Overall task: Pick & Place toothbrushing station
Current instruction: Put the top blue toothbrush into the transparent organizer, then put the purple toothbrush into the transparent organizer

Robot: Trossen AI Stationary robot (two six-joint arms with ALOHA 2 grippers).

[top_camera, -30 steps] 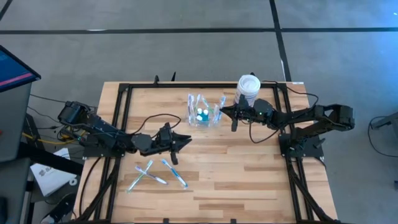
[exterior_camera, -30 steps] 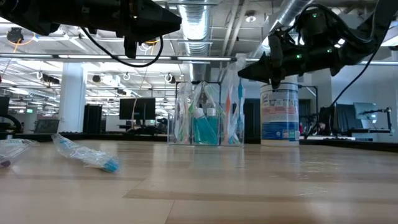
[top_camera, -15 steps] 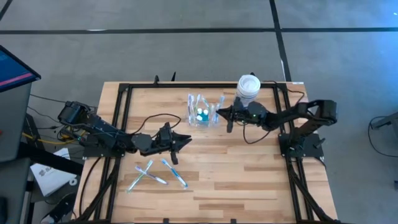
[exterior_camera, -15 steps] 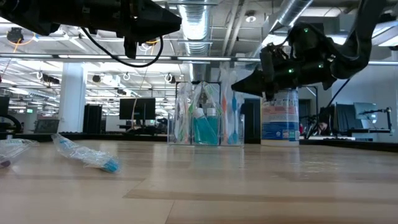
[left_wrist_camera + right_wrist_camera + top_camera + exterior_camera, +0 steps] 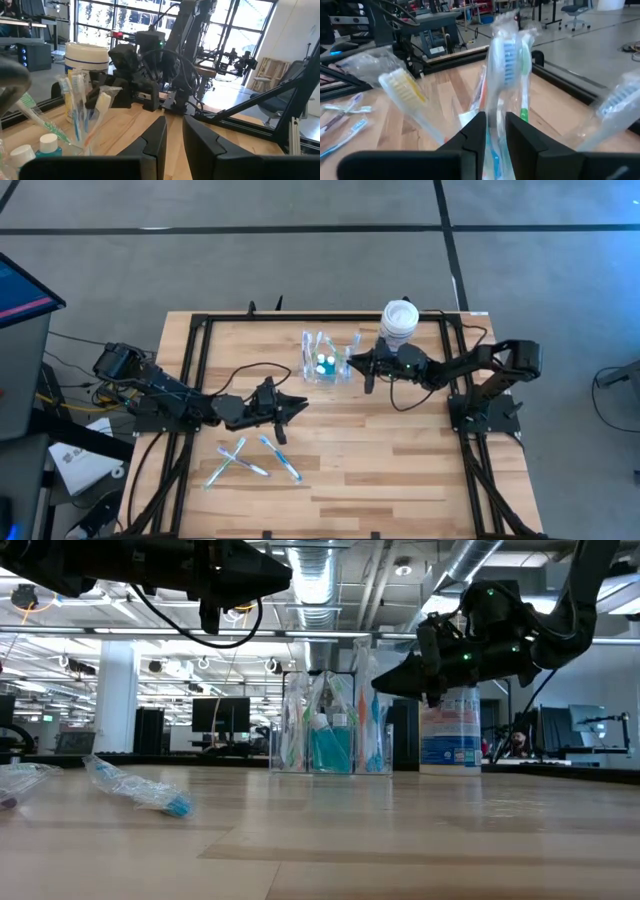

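Observation:
The toothbrushing station [image 5: 322, 362], a small clear organizer holding wrapped toothbrushes and a blue-green bottle, stands upright on its base at the table's far middle; it also shows in the low view [image 5: 330, 745]. My right gripper [image 5: 349, 363] is at its right side, above its rim [image 5: 378, 688], its fingers nearly together on a wrapped toothbrush [image 5: 506, 55] standing in the organizer. My left gripper [image 5: 303, 402] hovers slightly open and empty over the table's middle left [image 5: 174, 135]. My right gripper has the plastic-wrapped, blue-bristled toothbrush between its two fingers, on the handle below the head [image 5: 496, 107]. The fingers come level from the table's right and lie across it. The toothbrush stands upright in the organizer. Whether the organizer's wall is also between the fingers, I cannot tell.
A white jar with a blue label [image 5: 398, 323] [image 5: 450, 730] stands just right of the organizer, behind my right gripper. Several loose wrapped toothbrushes [image 5: 250, 460] lie on the near left of the table [image 5: 135, 790]. A black frame [image 5: 195, 380] edges the table.
My right gripper has gone toward the table's left and a little down, from in front of the white jar to the organizer's right side. The wrapped toothbrushes in the right compartment, which leaned right, now stand more upright and closer together.

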